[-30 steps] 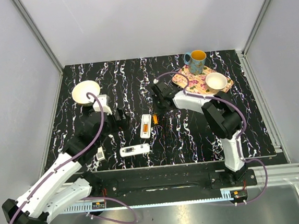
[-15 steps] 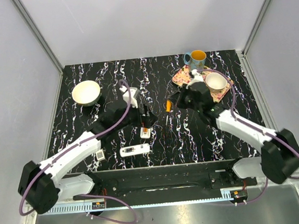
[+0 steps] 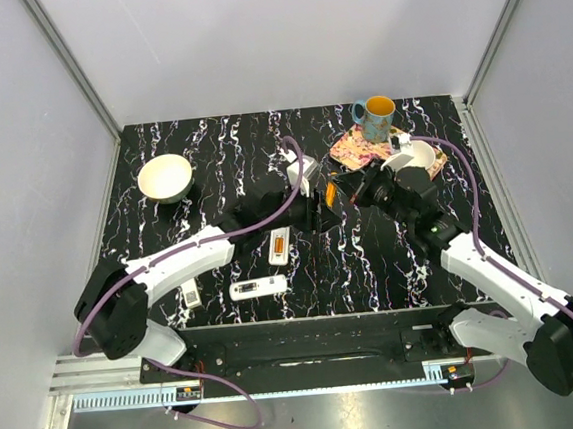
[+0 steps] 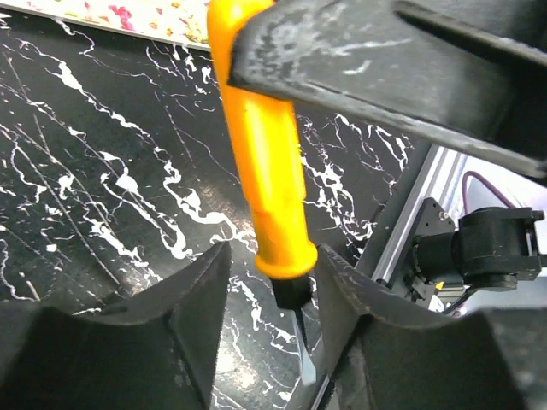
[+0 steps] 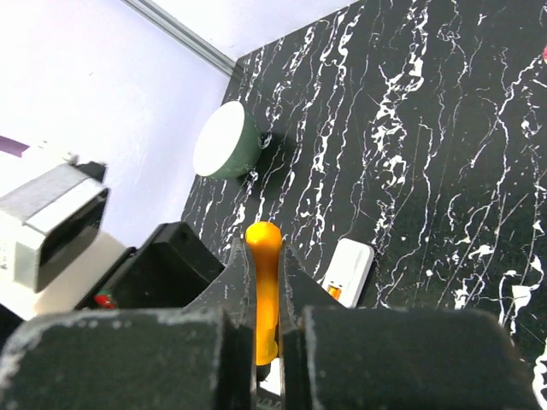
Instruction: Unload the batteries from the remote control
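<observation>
Two white remotes point(image 3: 280, 245) point(image 3: 258, 287), one small white piece point(image 3: 191, 297), two bowls point(image 3: 165, 178) point(image 3: 418, 159), one mug point(image 3: 376, 116), one mat point(image 3: 354, 152), one screwdriver point(image 3: 331, 193).

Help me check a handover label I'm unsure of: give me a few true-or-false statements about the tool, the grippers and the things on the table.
1. The right gripper is shut on the orange-handled screwdriver. True.
2. The left gripper also clamps it. False: its fingers stand open on either side of the handle.
3. The white remote near the table's middle shows orange in its open compartment. True.
4. The mug stands at the near left corner. False: it is far right, by the floral mat.
</observation>
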